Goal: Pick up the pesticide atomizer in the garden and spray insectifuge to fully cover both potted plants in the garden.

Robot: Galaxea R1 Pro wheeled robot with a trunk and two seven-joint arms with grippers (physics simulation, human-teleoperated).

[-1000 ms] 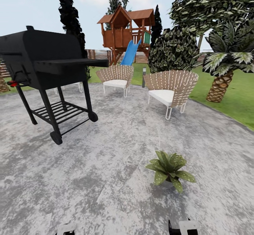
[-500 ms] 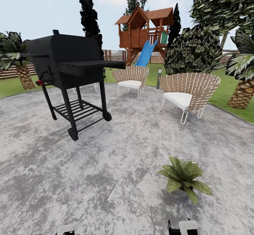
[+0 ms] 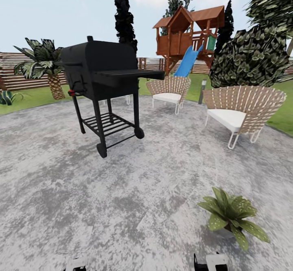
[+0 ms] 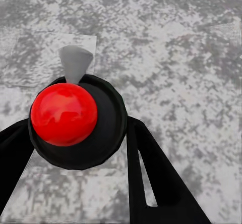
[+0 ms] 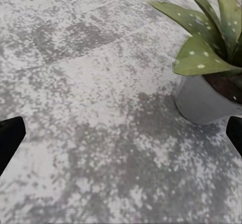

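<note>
Seen end-on in the left wrist view, the pesticide atomizer [image 4: 65, 115] shows a red knob on a dark round body, with a pale nozzle [image 4: 75, 62] pointing at the stone patio. My left gripper [image 4: 75, 133] is shut on it, a black finger on each side. One potted plant [image 3: 232, 218] with broad green leaves stands on the patio near my right side. Natural whitish specks dot its leaves. My right gripper [image 5: 121, 133] is open, and the plant's grey pot [image 5: 201, 103] lies just beyond its fingers, off to one side.
A black wheeled grill [image 3: 106, 79] stands on the patio ahead to the left. Two wicker chairs [image 3: 240, 112] [image 3: 169, 91] sit at the far right edge, with a wooden playhouse and blue slide [image 3: 189, 38] behind. Lawn, a small palm [image 3: 42, 63] and the slat fence lie beyond.
The whole head view has swung left, so grill, chairs and plant have slid rightward in the picture. A palm and fence have come into sight at left.
</note>
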